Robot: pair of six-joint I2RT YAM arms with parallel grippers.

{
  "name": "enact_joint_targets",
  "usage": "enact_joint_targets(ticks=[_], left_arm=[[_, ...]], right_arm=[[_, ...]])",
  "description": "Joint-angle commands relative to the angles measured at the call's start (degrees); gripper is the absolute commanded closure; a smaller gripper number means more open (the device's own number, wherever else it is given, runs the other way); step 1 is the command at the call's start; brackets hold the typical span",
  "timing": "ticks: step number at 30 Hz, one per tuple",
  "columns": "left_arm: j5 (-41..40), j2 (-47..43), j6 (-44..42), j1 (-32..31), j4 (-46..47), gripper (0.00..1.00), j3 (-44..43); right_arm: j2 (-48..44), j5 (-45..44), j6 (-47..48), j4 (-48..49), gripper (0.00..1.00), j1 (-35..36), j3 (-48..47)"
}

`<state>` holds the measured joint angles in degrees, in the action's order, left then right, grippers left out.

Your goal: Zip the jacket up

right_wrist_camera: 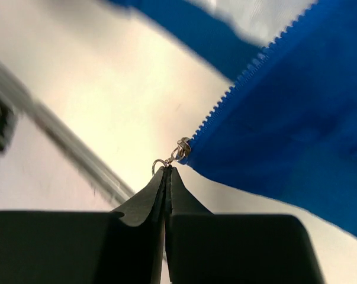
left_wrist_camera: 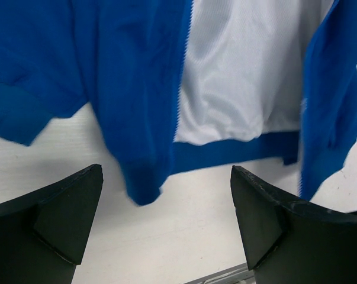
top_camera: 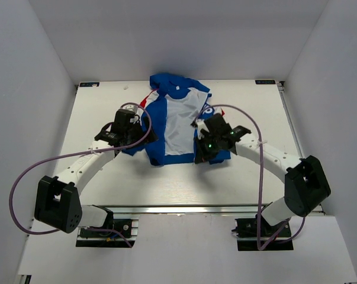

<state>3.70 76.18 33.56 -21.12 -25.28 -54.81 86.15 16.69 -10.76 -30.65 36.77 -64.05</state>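
Top view first: the jacket [top_camera: 172, 124] lies spread open on its back on the white table [top_camera: 237, 177], sitting toward 12 o'clock of the tabletop, collar at 12, hem at 6. Its white lining [left_wrist_camera: 243, 71] faces up between 2 blue front panels.

The left gripper [left_wrist_camera: 166, 171] hovers at the jacket's 7 o'clock corner, jaws spread as wide as they go and holding nothing. From its wrist camera, the 2 black fingers [left_wrist_camera: 66, 213] frame bare table just below the blue hem band [left_wrist_camera: 225, 154], with the left panel's bottom corner drooping between them at 12 o'clock.

The right gripper [right_wrist_camera: 167, 171] is at the jacket's 5 o'clock corner. Jaws pressed fully together, and right at their tips is the metal zipper pull [right_wrist_camera: 160, 165], its small ring poking out. It looks pinched there. The slider [right_wrist_camera: 183, 148] sits just beyond at 1 o'clock, at the bottom end of the blue zipper teeth [right_wrist_camera: 249, 71], which run away toward 1 o'clock along the panel's edge, unjoined.
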Motion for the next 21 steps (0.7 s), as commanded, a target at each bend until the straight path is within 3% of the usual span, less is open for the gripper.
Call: enact_joint_targets(ticks=[1,6,13,14,17,21], left_arm=[[0.8,-1.9,0.4,-0.1,0.5,0.02,0.5],[1.7,-1.7,0.9,-0.1,1.0,0.02,1.2],[1.5,-2.2,0.9,-0.1,0.1,0.02,1.2],[1.5,-2.4,0.9,-0.1,0.1,0.02,1.3],[1.6,-2.5,1.0,-0.1,0.4,0.02,1.5],[2.1,-2.4,0.8,-0.1,0.8,0.02,1.6]], right_arm=[[-1.0,4.9,1.9,-2.1,1.0,3.2,5.8],[3.1,0.1,0.4,3.0,1.0,3.8,14.6],[5.1,-1.0,1.2,5.3,1.0,4.2,14.0],[3.3,-0.7,1.4,5.3,0.76,4.2,13.9],[-0.8,0.5,1.8,4.3,0.56,4.2,13.7],[-5.5,1.2,1.9,3.0,0.41,4.2,13.4]])
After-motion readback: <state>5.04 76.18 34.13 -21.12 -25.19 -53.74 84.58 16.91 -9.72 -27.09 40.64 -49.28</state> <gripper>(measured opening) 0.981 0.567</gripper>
